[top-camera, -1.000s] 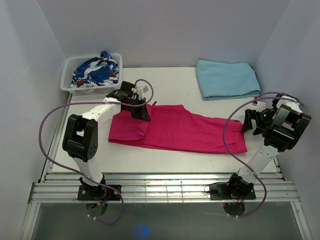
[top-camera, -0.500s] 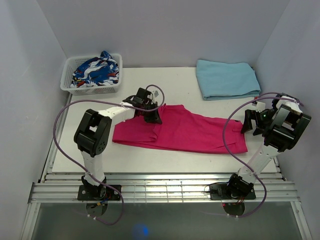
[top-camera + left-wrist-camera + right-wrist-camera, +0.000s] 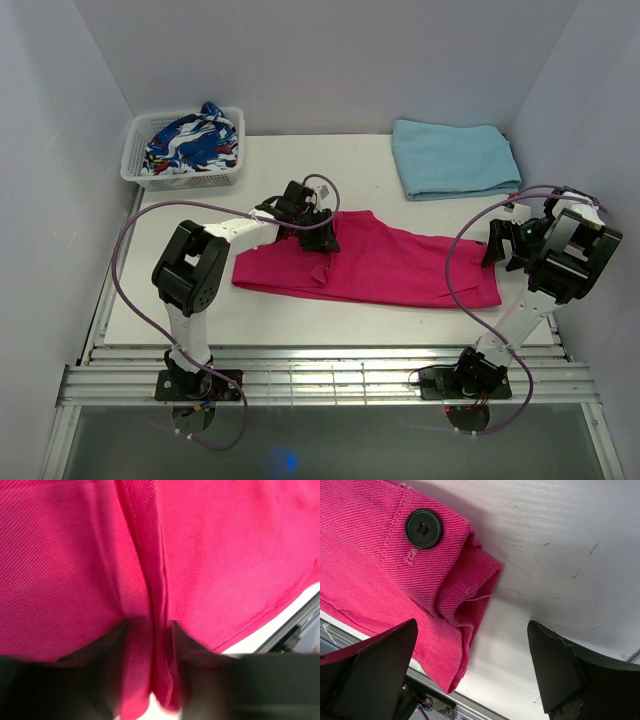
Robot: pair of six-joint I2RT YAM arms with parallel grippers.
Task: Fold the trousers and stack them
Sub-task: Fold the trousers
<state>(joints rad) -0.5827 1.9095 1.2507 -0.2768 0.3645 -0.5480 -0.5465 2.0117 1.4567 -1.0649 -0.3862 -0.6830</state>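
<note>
The left arm (image 3: 235, 228) has swung rightward over the white table (image 3: 300, 318), taking the left fingers (image 3: 60, 690) from the far-left corner of the bright magenta-pink soft fabric trousers (image 3: 410, 265) toward their middle. The doubled-over cloth has come along, so the trousers' left edge now lies further right.

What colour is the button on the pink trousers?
The button is black; the right wrist view shows it best.

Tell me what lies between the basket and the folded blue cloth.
Nothing: in the top view, only bare white table separates the basket from the blue cloth.
</note>
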